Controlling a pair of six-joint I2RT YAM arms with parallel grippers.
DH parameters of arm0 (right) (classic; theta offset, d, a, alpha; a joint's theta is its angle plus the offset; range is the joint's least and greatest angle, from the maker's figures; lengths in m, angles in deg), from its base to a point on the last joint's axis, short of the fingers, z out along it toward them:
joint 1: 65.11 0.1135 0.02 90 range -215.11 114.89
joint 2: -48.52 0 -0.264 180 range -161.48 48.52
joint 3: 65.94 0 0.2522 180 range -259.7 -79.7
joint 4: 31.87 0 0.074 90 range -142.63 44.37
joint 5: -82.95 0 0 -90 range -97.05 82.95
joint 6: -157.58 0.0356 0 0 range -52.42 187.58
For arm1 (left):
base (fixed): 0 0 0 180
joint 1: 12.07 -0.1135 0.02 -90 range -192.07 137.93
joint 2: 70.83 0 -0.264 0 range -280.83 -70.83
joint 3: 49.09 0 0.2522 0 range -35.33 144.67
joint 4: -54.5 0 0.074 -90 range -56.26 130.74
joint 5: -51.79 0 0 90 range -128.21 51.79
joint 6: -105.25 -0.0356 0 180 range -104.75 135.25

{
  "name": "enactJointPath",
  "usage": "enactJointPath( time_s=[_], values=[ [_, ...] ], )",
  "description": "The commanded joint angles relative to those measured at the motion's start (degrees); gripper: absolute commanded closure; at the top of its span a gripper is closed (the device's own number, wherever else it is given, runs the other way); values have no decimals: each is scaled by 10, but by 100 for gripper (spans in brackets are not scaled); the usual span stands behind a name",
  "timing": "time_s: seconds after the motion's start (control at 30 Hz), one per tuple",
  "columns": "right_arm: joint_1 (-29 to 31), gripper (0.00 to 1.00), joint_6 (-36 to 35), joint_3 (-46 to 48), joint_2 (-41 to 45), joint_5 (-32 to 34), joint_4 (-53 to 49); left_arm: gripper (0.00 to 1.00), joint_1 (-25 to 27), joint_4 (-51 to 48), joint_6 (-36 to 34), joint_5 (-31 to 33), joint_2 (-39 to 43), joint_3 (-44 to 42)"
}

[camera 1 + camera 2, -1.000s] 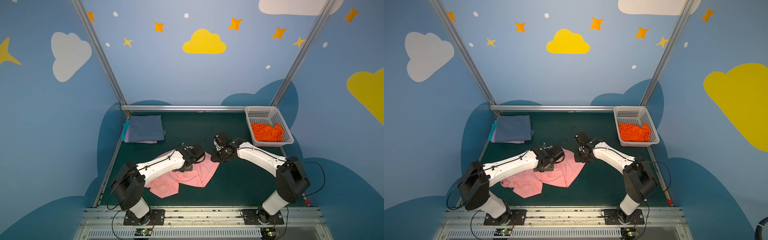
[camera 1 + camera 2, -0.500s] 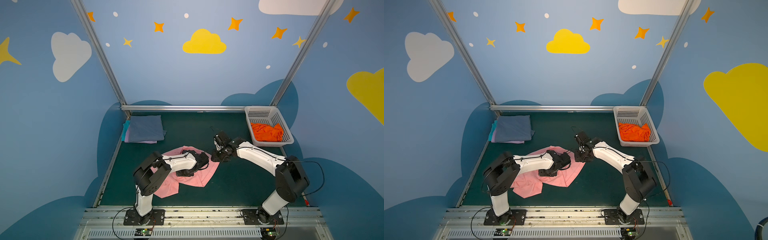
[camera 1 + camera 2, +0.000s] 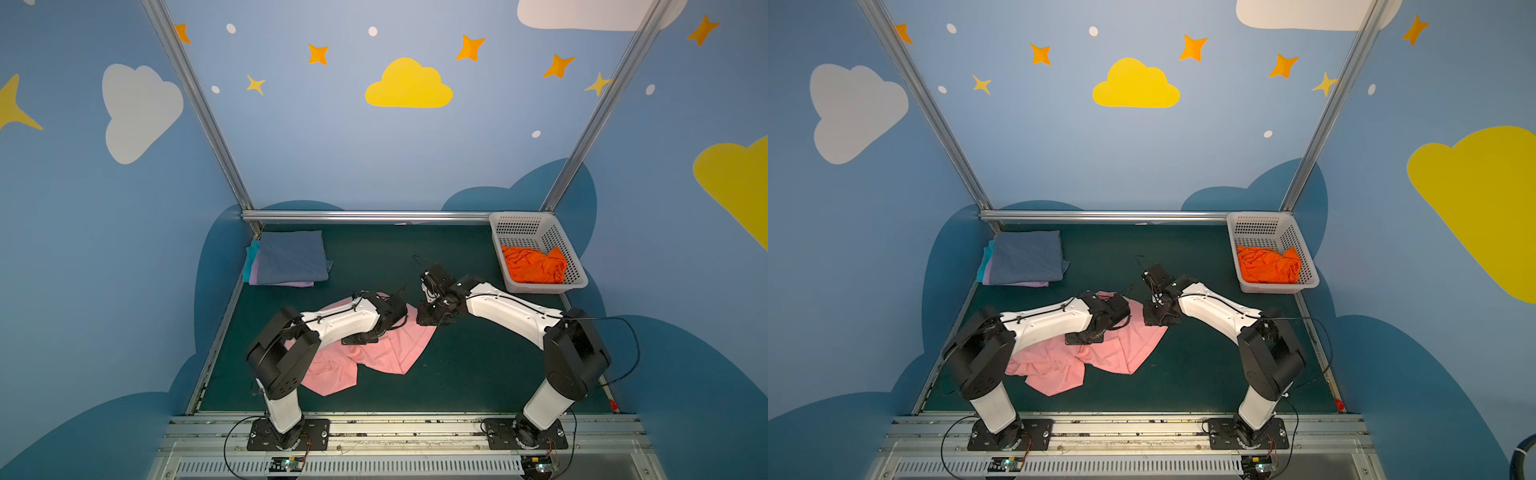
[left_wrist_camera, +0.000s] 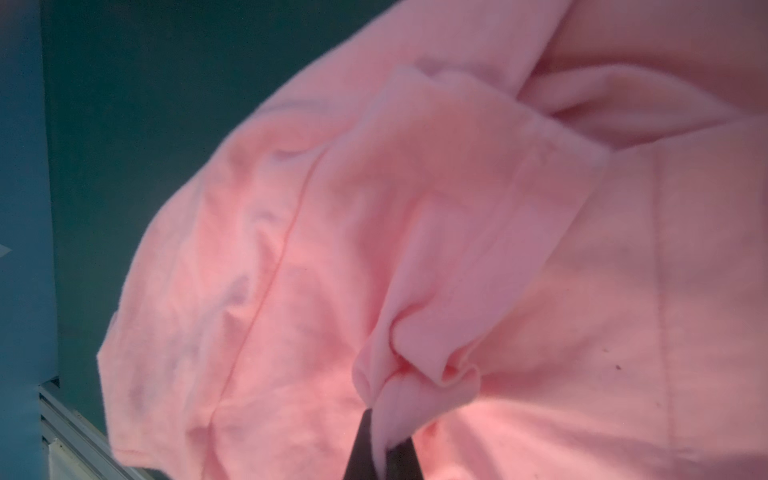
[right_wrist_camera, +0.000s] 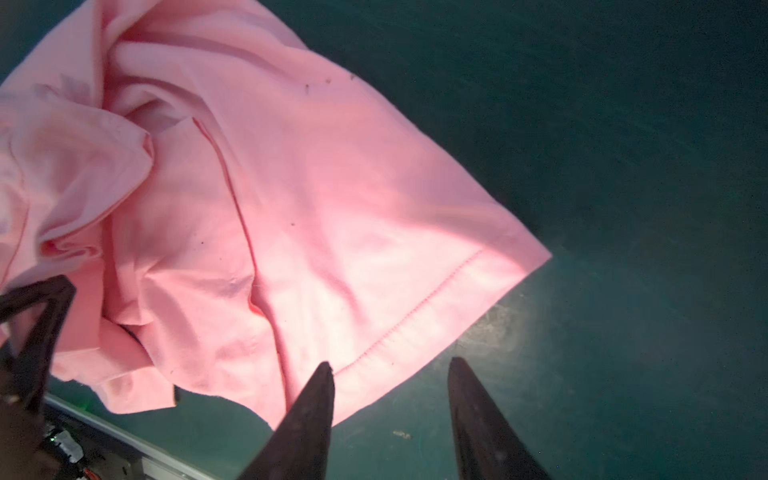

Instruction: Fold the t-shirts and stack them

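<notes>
A pink t-shirt [image 3: 390, 353], orange t-shirt [image 3: 534, 266], white perforated basket [image 3: 519, 226], dark green mat [image 3: 374, 257].

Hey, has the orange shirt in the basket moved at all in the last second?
No. The orange shirt lies at the same near end of the white basket as before.

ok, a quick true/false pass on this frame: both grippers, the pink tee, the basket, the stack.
1. The left gripper is shut on a bunched fold of the pink t-shirt. True.
2. The right gripper is clamped on that shirt's hem. False: its jaws stand open at the hem's edge, holding nothing.
3. The orange t-shirt is spread flat on the mat. False: it lies crumpled in the white basket.
4. The slate-blue t-shirt lies on top of the folded stack. True.
</notes>
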Motion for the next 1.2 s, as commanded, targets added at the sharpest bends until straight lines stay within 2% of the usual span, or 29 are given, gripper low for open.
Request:
enactJointPath(
  time_s=[0.0,0.23,0.33,0.43,0.57,0.7,0.9,1.17],
  values=[
    [26,54,-9,-49,-36,-11,-7,96,-19,-60,-4,30,78,15],
    [47,56,-22,-143,-115,-14,-19,96,-93,-85,-37,31,260,24],
    [43,55,-24,-162,-122,17,-33,96,-118,-74,-59,35,325,20],
    [26,49,-18,-158,-113,51,-53,96,-141,-81,-73,30,365,28],
    [-14,39,-1,-113,-83,86,-69,96,-162,-101,-88,31,373,42],
    [-57,36,13,-58,-60,96,-73,96,-173,-102,-99,27,373,45],
    [-82,37,15,-33,-79,71,-61,96,-193,-91,-114,19,365,52],
    [-85,45,22,-55,-128,14,-35,96,-213,-92,-133,9,354,73]
  ],
)
